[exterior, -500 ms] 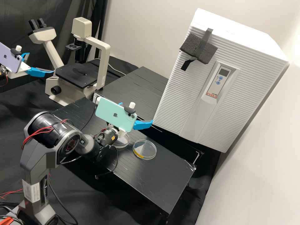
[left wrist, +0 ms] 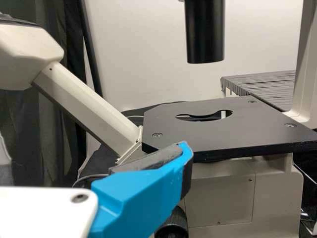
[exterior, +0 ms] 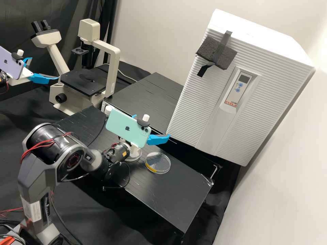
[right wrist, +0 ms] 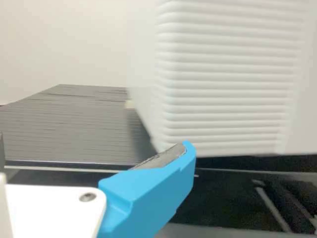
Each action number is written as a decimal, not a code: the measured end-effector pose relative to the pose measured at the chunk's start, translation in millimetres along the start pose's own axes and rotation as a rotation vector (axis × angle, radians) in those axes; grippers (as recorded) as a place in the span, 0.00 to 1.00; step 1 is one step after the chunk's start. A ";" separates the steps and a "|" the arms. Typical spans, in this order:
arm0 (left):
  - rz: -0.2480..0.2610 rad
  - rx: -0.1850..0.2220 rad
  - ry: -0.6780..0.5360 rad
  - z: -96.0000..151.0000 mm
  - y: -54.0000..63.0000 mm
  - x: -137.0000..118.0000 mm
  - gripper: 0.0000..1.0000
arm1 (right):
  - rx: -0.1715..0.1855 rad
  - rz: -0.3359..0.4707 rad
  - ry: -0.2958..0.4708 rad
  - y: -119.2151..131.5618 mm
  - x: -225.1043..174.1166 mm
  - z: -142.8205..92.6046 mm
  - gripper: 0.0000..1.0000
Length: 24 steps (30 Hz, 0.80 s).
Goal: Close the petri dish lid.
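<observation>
Dish (exterior: 162,160): we see a clear, round dish with a yellow mark along its rim, lying flat on the bench, near a second clear round piece.
Second piece (exterior: 137,157): we find it on the bench, partly hidden by the right arm's wrist; we cannot tell whether it is the lid or the base.
Right gripper (exterior: 152,126): we see it raised above the bench, its two blue fingers spread apart; neither touches the dish. In the right wrist view, one finger (right wrist: 153,191), with a grey pad (right wrist: 166,156), stands in front of the cabinet's lower edge.
Left gripper (exterior: 45,68): we see it beside the microscope, its fingers apart. In the left wrist view, one finger (left wrist: 143,198) overlaps the near corner of the black stage (left wrist: 213,141).
Bench (exterior: 177,200): we note a black, grooved top beneath both clear pieces.
Microscope (exterior: 111,76): we see a cream frame with twin eyepieces (exterior: 40,25).
Cabinet (exterior: 194,112): we see a white, ribbed body behind the bench, with a dark foam block (exterior: 209,50) and a strap (exterior: 223,42) on its front.
Phones: we note a green one (exterior: 124,128) on the right arm and a purple one (exterior: 10,64) on the left arm.
</observation>
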 end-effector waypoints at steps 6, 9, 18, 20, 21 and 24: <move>0.000 0.000 0.000 0.0 0.0 0.0 1.00 | 0.041 0.143 0.018 26.7 -21.3 11.7 1.00; 0.000 0.000 0.000 0.0 0.0 0.0 1.00 | 0.046 0.178 0.019 32.8 -27.9 18.0 1.00; 0.000 0.000 0.000 0.0 0.0 0.0 1.00 | 0.042 0.165 -0.044 28.8 -36.4 42.1 1.00; 0.000 0.000 0.000 0.0 0.0 0.0 1.00 | 0.040 0.150 -0.062 26.5 -37.0 47.8 1.00; 0.000 0.000 0.000 0.0 0.0 0.0 1.00 | 0.039 0.148 -0.074 26.3 -37.7 51.1 1.00; 0.000 0.000 0.000 0.0 0.0 0.0 1.00 | 0.040 0.146 -0.101 26.3 -39.7 58.4 1.00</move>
